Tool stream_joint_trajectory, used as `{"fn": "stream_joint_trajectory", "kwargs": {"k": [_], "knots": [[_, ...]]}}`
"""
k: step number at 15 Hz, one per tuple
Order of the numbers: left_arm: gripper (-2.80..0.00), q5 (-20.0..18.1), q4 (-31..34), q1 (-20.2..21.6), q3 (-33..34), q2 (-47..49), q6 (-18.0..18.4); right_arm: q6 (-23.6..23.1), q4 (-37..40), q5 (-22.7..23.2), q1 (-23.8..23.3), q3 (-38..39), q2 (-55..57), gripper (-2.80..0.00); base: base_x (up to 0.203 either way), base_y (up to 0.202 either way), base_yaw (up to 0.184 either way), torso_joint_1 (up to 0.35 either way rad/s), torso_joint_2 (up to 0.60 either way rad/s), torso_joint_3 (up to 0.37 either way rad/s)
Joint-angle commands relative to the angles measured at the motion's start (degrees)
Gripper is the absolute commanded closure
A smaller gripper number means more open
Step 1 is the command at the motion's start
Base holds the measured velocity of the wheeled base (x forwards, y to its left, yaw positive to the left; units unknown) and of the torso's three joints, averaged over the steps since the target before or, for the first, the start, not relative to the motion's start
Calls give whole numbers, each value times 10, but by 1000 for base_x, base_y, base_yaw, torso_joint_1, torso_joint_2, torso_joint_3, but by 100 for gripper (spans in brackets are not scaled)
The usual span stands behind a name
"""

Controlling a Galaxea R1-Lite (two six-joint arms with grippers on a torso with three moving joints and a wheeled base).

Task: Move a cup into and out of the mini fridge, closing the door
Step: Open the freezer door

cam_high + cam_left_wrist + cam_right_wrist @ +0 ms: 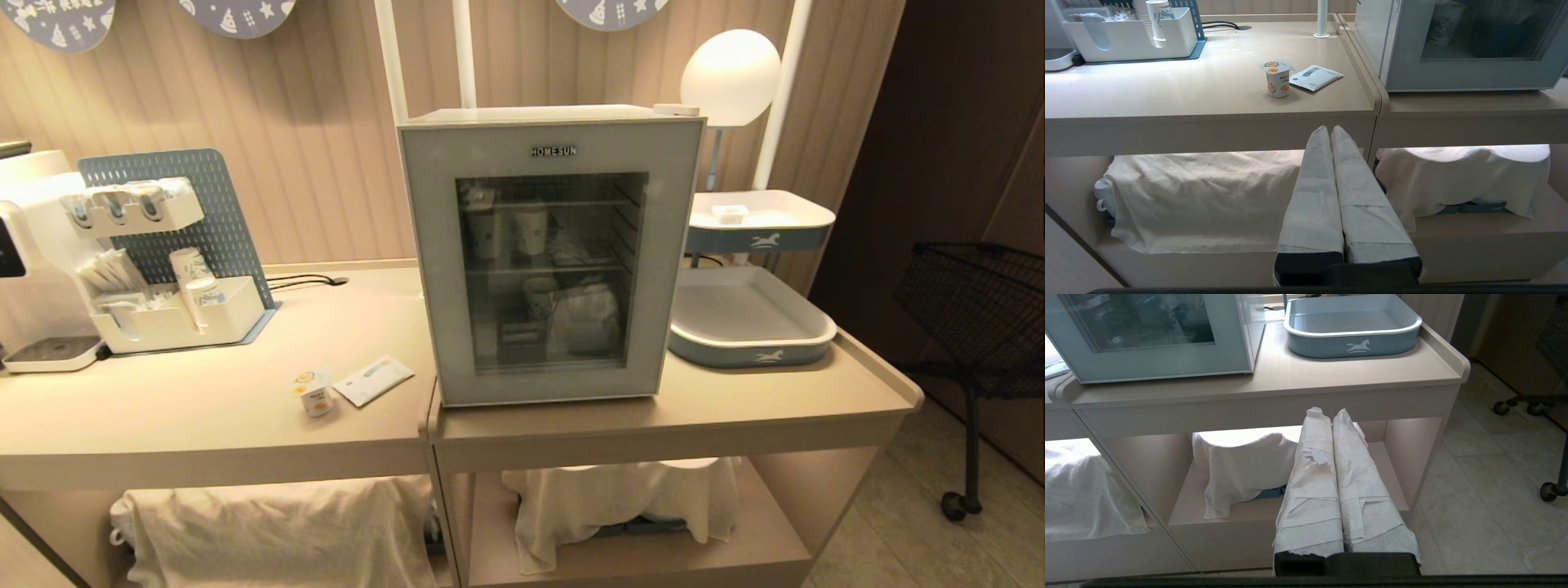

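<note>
- Left tool: bottom centre of the left wrist view, wrapped fingers pressed together, holding nothing, below the surface edge. Reads as parked.
- Right tool: same pose in the right wrist view, pressed together, empty, in front of the lower shelf. Neither arm shows in the head view.
- Lower shelves: white cloths draped over whatever is stored there, probably dust covers.
- Cup: lower left of centre in the head view, upright on the surface near its front edge, foil lid on. A flat white sachet lies just beside it. Well apart from the mini fridge, so easy reach for the left arm.
- Door: shut flush, HOMESUN at top. Through the glass, paper cups and a bag on wire shelves.
- Judgement: nothing started; the door must be opened before the cup goes in.
- Right of fridge: blue-and-white tray, empty.
- Far left: organiser with paper cups and a drinks machine.
</note>
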Motion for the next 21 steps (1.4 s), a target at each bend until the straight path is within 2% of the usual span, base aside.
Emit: {"fn": "stream_joint_trajectory", "kwargs": {"k": [1,3,10,13,15,17,19,21], "knots": [[0,0,0,1,1,0,0,0,0,0,0,0,1,0,0,0,0,0,0,0],[0,0,0,1,0,0,1,0,1,0,0,0,1,0,0,0,0,0,0,0],[0,0,0,0,0,0,0,0,0,0,0,0,1,0,179,0,-1,2,2,2],[0,1,16,1,-12,1,3,0,1,0,0,0,1,0,44,0,-1,1,4,2],[0,6,49,1,-87,17,-1,0,1,0,0,0,1,0,0,0,0,0,0,0],[0,5,138,0,-251,85,-41,0,1,0,0,0,1,0,0,0,0,0,0,0],[0,-17,209,-7,-375,220,-100,0,1,0,0,0,1,0,0,0,0,0,0,0],[0,-45,231,-14,-431,378,-139,0,1,0,0,0,1,0,0,0,0,0,0,0]]}}
